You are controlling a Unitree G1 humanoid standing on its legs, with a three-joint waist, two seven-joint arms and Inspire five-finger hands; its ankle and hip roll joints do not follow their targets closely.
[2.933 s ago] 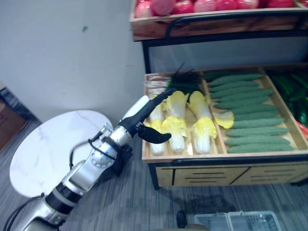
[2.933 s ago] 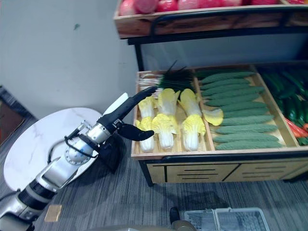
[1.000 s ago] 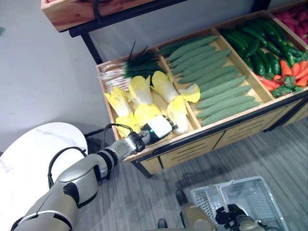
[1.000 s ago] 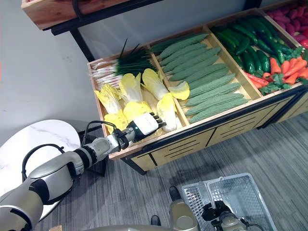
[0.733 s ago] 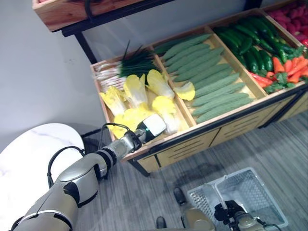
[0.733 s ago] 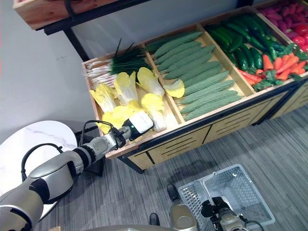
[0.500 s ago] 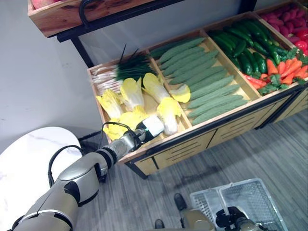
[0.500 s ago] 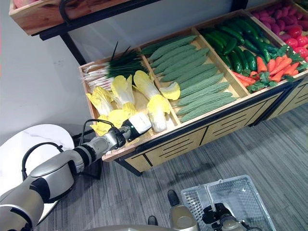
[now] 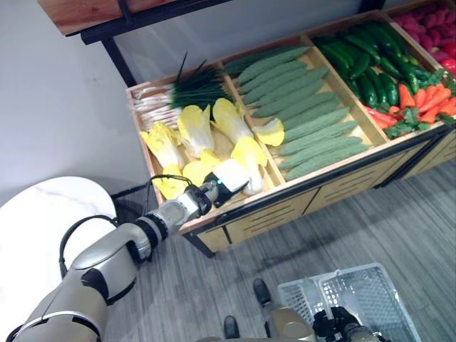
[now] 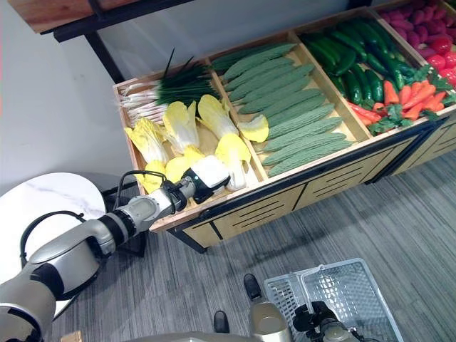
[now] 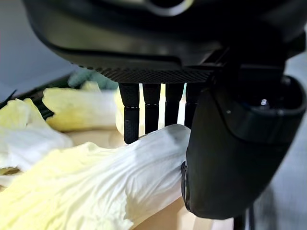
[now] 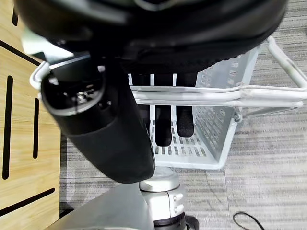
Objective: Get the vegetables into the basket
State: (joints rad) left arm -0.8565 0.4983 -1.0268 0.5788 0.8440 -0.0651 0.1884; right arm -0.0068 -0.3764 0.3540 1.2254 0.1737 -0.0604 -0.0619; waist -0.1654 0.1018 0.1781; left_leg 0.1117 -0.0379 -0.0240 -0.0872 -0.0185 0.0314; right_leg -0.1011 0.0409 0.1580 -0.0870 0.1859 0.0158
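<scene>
Several yellow-white napa cabbages (image 9: 196, 132) lie in the left compartment of a wooden produce bin (image 9: 299, 185). My left hand (image 9: 229, 174) grips the front cabbage (image 11: 96, 177) near the bin's front edge. In the left wrist view its fingers (image 11: 146, 112) reach down behind the cabbage's white stem while the thumb (image 11: 230, 143) presses the near side, pinching it. Low at the front, my right hand (image 10: 313, 317) is curled round the white handle (image 12: 216, 93) of a grey mesh basket (image 9: 385, 292), which hangs above the floor.
Beside the cabbages lie spring onions (image 9: 185, 92), then knobbly green gourds (image 9: 306, 107), dark cucumbers (image 9: 363, 64) and carrots (image 9: 427, 103). A wooden shelf (image 9: 92, 11) overhangs the bin at the back. A round white table (image 9: 43, 235) stands to the left. Grey floor lies in front.
The view has shifted as the head moved. My left hand has come down from above the cabbages onto the front one and has just closed on it.
</scene>
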